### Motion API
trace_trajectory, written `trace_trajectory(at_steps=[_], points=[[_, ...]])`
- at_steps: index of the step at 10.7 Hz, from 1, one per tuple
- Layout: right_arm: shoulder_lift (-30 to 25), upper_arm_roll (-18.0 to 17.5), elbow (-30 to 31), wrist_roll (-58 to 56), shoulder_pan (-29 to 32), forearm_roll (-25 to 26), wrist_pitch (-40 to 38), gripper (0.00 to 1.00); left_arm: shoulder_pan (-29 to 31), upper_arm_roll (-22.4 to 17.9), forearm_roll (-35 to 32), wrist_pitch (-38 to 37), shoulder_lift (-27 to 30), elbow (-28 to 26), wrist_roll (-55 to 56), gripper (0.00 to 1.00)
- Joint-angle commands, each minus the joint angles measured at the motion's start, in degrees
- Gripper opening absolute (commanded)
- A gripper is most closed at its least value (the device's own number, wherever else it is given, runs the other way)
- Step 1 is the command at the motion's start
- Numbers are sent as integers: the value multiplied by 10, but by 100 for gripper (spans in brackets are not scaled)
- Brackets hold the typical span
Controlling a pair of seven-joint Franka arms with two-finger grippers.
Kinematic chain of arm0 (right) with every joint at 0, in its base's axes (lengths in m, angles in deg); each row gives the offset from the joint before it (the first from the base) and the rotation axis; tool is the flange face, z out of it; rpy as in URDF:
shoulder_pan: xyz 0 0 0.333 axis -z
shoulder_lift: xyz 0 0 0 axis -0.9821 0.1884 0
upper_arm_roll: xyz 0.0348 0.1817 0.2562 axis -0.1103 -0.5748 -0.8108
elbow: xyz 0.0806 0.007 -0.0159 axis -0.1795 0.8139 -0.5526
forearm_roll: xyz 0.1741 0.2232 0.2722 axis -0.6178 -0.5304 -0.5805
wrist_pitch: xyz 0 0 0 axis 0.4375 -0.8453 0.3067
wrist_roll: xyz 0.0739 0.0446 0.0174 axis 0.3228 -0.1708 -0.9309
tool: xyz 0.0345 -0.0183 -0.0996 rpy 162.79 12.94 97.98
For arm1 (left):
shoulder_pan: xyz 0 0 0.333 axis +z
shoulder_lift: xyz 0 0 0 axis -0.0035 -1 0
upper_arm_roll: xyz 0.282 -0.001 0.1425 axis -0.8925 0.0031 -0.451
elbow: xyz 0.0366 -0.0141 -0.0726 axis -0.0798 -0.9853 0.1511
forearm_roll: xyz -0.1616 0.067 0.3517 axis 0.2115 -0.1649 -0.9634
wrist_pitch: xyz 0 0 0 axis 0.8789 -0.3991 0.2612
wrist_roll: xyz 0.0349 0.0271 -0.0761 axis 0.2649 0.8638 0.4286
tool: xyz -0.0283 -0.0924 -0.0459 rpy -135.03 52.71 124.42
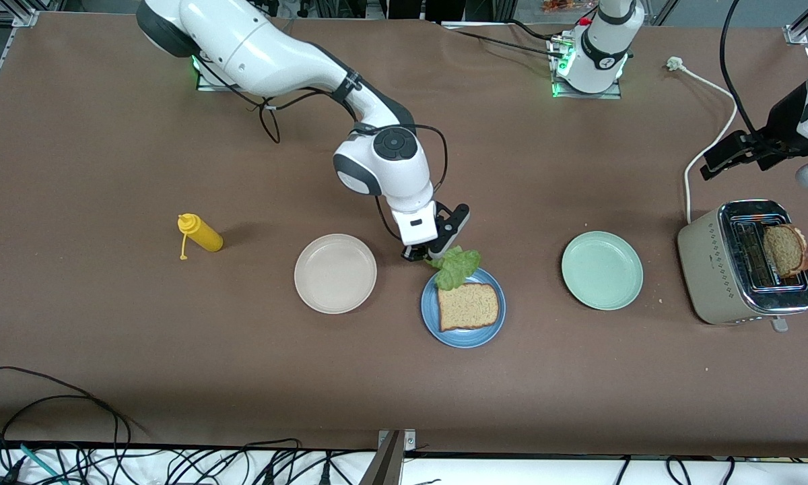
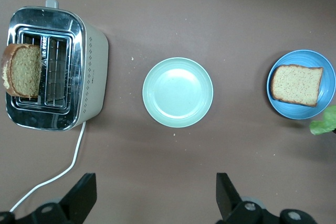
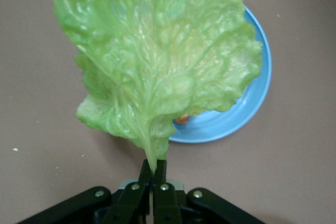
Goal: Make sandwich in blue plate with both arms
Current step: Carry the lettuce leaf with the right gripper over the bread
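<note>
Pinching a lettuce leaf [image 1: 456, 267] by its stem over the blue plate's [image 1: 463, 337] rim, right gripper [image 1: 425, 254]; bread slice [image 1: 468, 306] on plate. Left wrist view: left gripper [image 2: 156, 198] spread wide above the table, toaster [image 2: 93, 72] holding second slice [image 2: 22, 70]. Right wrist view: fingers [image 3: 159, 181] clamped on stem.

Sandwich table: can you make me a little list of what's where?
blue plate: holds one bread slice
lettuce leaf: pinched by its stem in the right gripper, over the blue plate's edge
left gripper: open, above the table near the toaster
toaster: second bread slice sticking out
green plate, beige plate: nothing on them
</note>
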Motion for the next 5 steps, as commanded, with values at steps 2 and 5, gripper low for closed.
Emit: trace_trajectory(at_steps=[2, 5], points=[[37, 10, -24, -56, -8, 17, 73, 0, -4, -7, -12, -22, -6, 18, -4, 100], [66, 15, -88, -106, -7, 15, 88, 0, -4, -8, -12, -22, -6, 18, -4, 100]])
